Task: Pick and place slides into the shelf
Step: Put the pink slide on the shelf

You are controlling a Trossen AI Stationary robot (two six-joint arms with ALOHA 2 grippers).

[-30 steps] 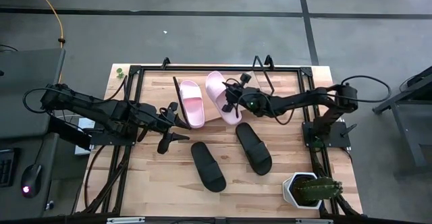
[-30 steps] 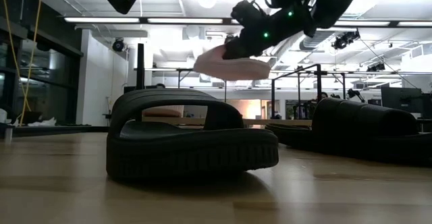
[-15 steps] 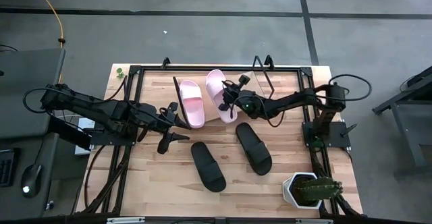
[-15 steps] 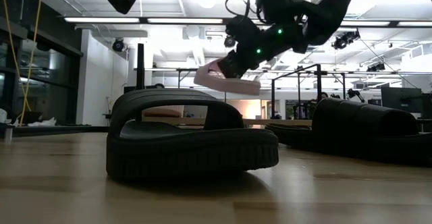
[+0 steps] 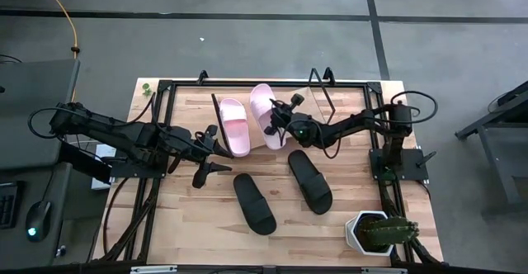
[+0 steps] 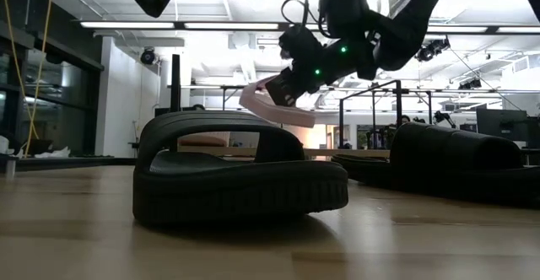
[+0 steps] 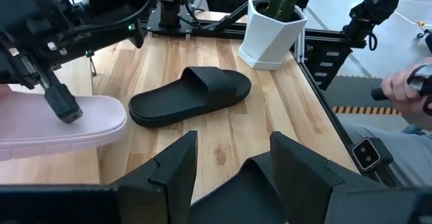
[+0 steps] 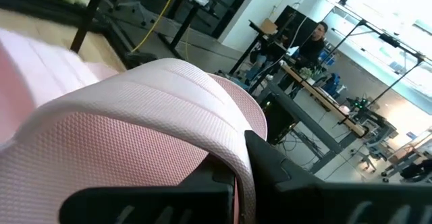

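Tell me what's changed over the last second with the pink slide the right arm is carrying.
The right gripper, shut on the second pink slide, carried it leftward toward the first pink slide on the shelf, tilting its heel end downward. The left gripper, open, and both black slides stayed put.

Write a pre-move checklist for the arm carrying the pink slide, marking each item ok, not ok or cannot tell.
1. Right gripper shut on the carried pink slide: ok.
2. Carried slide lifted clear of the table, as the low view shows: ok.
3. Other pink slide already on the shelf: ok.
4. Free shelf space beside it for the carried slide: cannot tell.
5. Left gripper open and apart from the carried slide: ok.
6. Two black slides shelved: not ok, both on the table.
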